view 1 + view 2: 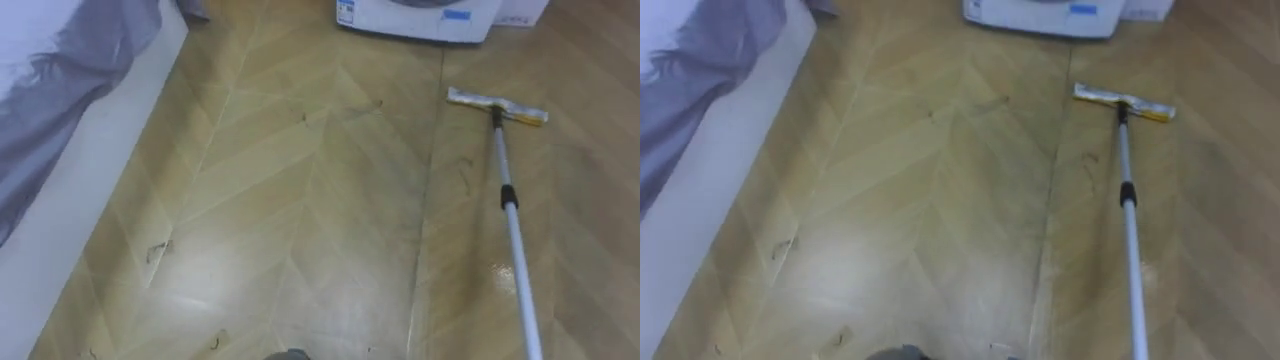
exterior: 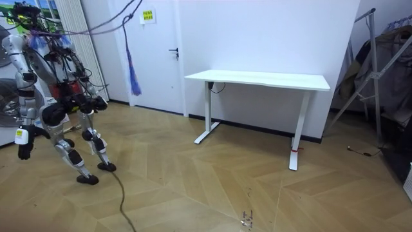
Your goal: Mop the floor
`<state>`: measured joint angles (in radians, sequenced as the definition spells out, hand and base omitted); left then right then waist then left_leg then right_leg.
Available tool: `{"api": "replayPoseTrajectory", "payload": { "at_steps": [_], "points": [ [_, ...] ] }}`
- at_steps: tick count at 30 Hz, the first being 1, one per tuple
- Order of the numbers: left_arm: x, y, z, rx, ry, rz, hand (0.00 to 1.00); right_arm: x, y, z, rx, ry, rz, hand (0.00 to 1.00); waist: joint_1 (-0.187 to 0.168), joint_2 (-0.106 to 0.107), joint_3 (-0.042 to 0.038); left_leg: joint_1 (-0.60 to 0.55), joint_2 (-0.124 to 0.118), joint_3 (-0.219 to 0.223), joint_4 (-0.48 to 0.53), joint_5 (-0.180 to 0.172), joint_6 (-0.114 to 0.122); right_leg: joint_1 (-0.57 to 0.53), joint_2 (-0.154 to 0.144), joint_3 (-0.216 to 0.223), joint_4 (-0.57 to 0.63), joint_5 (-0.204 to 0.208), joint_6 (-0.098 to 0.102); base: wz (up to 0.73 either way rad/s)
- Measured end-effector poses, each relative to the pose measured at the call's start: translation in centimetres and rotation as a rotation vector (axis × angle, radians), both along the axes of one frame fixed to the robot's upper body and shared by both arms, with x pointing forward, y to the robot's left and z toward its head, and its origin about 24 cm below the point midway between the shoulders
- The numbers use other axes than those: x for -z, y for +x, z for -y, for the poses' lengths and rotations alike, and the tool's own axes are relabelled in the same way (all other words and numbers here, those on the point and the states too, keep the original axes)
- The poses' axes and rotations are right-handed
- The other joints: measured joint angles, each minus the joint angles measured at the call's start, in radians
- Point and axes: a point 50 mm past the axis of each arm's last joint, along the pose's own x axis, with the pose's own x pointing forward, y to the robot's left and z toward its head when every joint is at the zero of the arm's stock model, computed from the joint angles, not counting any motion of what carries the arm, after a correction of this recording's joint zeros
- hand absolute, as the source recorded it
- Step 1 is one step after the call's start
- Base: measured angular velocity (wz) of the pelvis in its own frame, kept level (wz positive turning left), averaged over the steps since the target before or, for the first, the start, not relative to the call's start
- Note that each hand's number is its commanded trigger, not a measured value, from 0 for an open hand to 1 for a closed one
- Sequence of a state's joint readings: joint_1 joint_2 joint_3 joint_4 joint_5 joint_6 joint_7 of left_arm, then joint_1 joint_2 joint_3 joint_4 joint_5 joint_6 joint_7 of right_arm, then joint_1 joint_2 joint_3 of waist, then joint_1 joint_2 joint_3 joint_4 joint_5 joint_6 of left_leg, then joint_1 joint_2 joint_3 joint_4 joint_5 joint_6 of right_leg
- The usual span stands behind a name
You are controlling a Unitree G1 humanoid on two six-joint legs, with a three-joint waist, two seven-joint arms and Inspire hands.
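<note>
1 flat rectangular mop head [image 1: 497, 106], slim metal pole [image 1: 512, 215], glossy herringbone floor [image 1: 300, 200]; hand [image 2: 24, 152] grip: cannot tell.

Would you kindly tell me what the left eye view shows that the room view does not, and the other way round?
Left eye view: a flat mop with a yellow-white head and silver pole, its head on the floor at the right; a white appliance ahead; and a white bed with grey bedding at the left.
Room view: the robot standing at the room view's left, a white desk, a white door and a metal clothes rack.
Shared: the light herringbone wooden floor.
</note>
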<state>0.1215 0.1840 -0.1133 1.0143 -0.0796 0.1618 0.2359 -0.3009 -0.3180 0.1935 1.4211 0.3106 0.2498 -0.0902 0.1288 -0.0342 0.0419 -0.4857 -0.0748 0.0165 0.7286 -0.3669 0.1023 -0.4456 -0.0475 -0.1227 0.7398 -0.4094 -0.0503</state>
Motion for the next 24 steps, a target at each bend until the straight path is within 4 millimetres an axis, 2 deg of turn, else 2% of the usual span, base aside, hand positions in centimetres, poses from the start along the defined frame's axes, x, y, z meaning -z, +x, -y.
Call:
{"api": "replayPoseTrajectory", "payload": {
  "at_steps": [1,3,7,9,10,11,12,13,14,15,16,17,20,24],
  "points": [
    [0.0,-0.3,-0.4,-0.004,0.012,-0.014,0.00,-0.5,0.7,0.6,-0.003,0.002,0.019,1.00,0.015,-0.004,-0.0009,0.030,0.003,-0.017,-0.024,0.007,-0.004,0.042,0.007,-0.017,-0.043,0.013,-0.003,0.28],
    [0.1,-1.3,-0.8,-0.013,0.024,-0.047,0.00,-0.8,1.1,0.7,0.016,0.026,0.018,1.00,0.033,-0.012,-0.0068,0.093,0.011,-0.024,-0.073,0.016,-0.009,0.120,0.015,-0.032,-0.113,0.029,-0.004,0.25],
    [0.3,-4.5,-1.2,-0.033,0.028,-0.137,0.00,0.4,-2.1,0.7,-0.002,0.074,-0.046,1.00,0.037,-0.021,-0.0161,0.240,0.011,-0.030,-0.197,0.038,-0.014,0.282,0.017,-0.069,-0.259,0.058,0.000,0.20],
    [0.3,-5.9,-1.4,-0.048,0.035,-0.170,0.00,1.4,-5.2,0.5,-0.064,0.071,-0.121,1.00,0.021,-0.022,-0.0239,0.317,0.009,-0.031,-0.251,0.048,-0.017,0.368,0.021,-0.078,-0.332,0.073,0.004,0.08],
    [0.3,-6.5,-1.5,-0.056,0.037,-0.183,0.00,1.7,-6.2,0.4,-0.081,0.068,-0.146,1.00,0.012,-0.023,-0.0281,0.335,0.008,-0.031,-0.267,0.051,-0.017,0.389,0.021,-0.080,-0.350,0.076,0.006,0.09],
    [0.3,-7.1,-1.5,-0.070,0.041,-0.196,0.00,2.1,-8.3,0.3,-0.111,0.059,-0.201,1.00,0.009,-0.022,-0.0350,0.373,0.007,-0.030,-0.293,0.055,-0.019,0.425,0.023,-0.078,-0.379,0.083,0.008,0.00],
    [0.3,-7.4,-1.4,-0.061,0.045,-0.206,0.00,2.3,-9.4,0.3,-0.131,0.049,-0.236,1.00,0.009,-0.019,-0.0392,0.394,0.007,-0.027,-0.308,0.056,-0.019,0.442,0.023,-0.076,-0.391,0.086,0.009,-0.15],
    [0.4,-7.8,-1.1,-0.056,0.047,-0.219,0.00,2.5,-11.4,0.3,-0.171,0.025,-0.302,1.00,0.003,-0.021,-0.0425,0.431,0.007,-0.022,-0.338,0.056,-0.019,0.476,0.026,-0.074,-0.418,0.089,0.011,-0.18],
    [0.4,-8.0,-0.9,-0.059,0.045,-0.226,0.00,2.6,-13.3,0.2,-0.208,0.009,-0.360,1.00,-0.007,-0.013,-0.0471,0.460,0.008,-0.020,-0.356,0.056,-0.019,0.508,0.030,-0.071,-0.441,0.095,0.011,-0.18],
    [0.4,-8.1,-0.9,-0.069,0.043,-0.228,0.00,2.8,-14.7,-0.1,-0.229,0.011,-0.399,1.00,-0.014,-0.011,-0.0482,0.483,0.009,-0.019,-0.370,0.057,-0.019,0.533,0.033,-0.071,-0.459,0.099,0.012,-0.13],
    [0.4,-8.0,-0.9,-0.076,0.042,-0.228,0.00,2.8,-15.2,-0.4,-0.239,0.016,-0.412,1.00,-0.018,-0.011,-0.0493,0.495,0.009,-0.019,-0.378,0.057,-0.020,0.544,0.033,-0.070,-0.467,0.099,0.012,-0.19],
    [0.4,-7.9,-0.8,-0.081,0.040,-0.225,0.00,3.0,-16.2,-0.9,-0.242,0.034,-0.435,1.00,-0.028,-0.012,-0.0478,0.525,0.009,-0.019,-0.397,0.058,-0.022,0.567,0.035,-0.068,-0.480,0.100,0.011,-0.18],
    [0.5,-7.7,-0.5,-0.080,0.033,-0.218,0.00,3.4,-17.6,-2.2,-0.265,0.070,-0.464,1.00,-0.050,-0.010,-0.0461,0.571,0.010,-0.018,-0.428,0.060,-0.026,0.602,0.040,-0.040,-0.505,0.103,0.009,-0.30],
    [0.6,-7.3,-0.3,-0.060,0.003,-0.220,0.00,3.7,-17.4,-3.3,-0.270,0.114,-0.450,1.00,-0.081,-0.005,-0.0456,0.576,0.012,-0.017,-0.427,0.060,-0.026,0.604,0.043,-0.029,-0.506,0.105,0.005,-0.09]
  ]
}}
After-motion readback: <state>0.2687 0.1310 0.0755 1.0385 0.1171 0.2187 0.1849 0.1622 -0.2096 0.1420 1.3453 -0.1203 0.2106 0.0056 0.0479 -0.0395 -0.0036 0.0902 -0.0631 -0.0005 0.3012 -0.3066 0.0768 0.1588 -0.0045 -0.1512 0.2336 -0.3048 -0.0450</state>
